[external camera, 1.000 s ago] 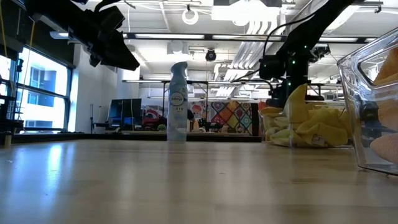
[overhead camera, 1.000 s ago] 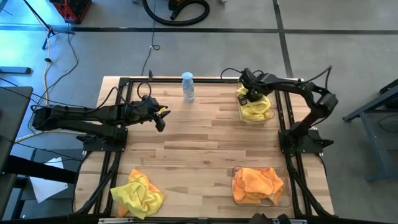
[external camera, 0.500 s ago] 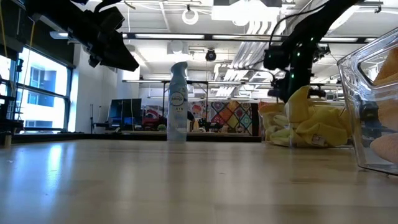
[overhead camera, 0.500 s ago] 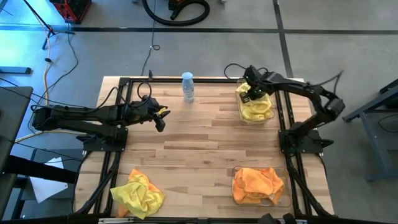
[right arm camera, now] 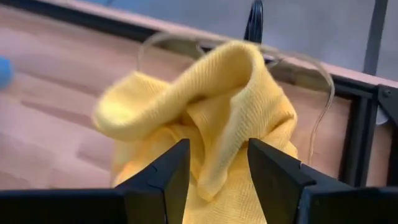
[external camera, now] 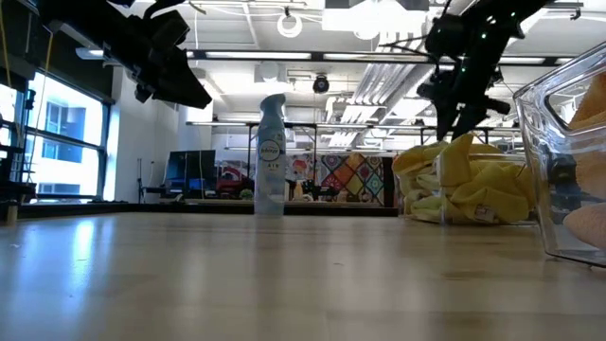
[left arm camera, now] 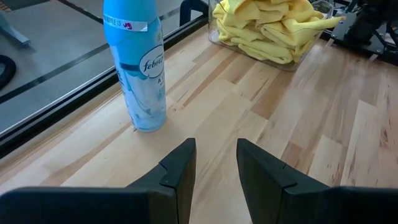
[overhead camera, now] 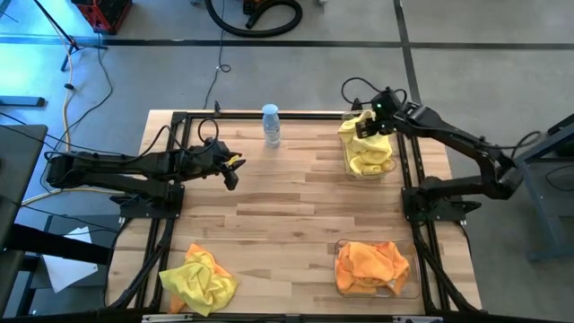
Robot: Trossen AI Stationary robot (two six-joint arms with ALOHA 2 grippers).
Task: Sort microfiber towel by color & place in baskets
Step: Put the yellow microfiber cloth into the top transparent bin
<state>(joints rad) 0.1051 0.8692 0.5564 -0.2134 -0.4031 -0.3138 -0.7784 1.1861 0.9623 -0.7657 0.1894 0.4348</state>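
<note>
The left gripper (overhead camera: 231,170) hung unmoved at nine o'clock on the table (overhead camera: 296,193), fingers a little parted and empty, pointing toward the spray bottle (overhead camera: 271,125). A loose yellow towel (overhead camera: 198,279) lay at seven o'clock. At five o'clock the orange towels (overhead camera: 369,265) filled the near basket (overhead camera: 413,285). At one o'clock the right gripper (overhead camera: 370,123) had risen from a second earlier, fingers parted and gripping nothing, above the yellow towels (overhead camera: 367,152) heaped in the far basket (overhead camera: 348,168).
</note>
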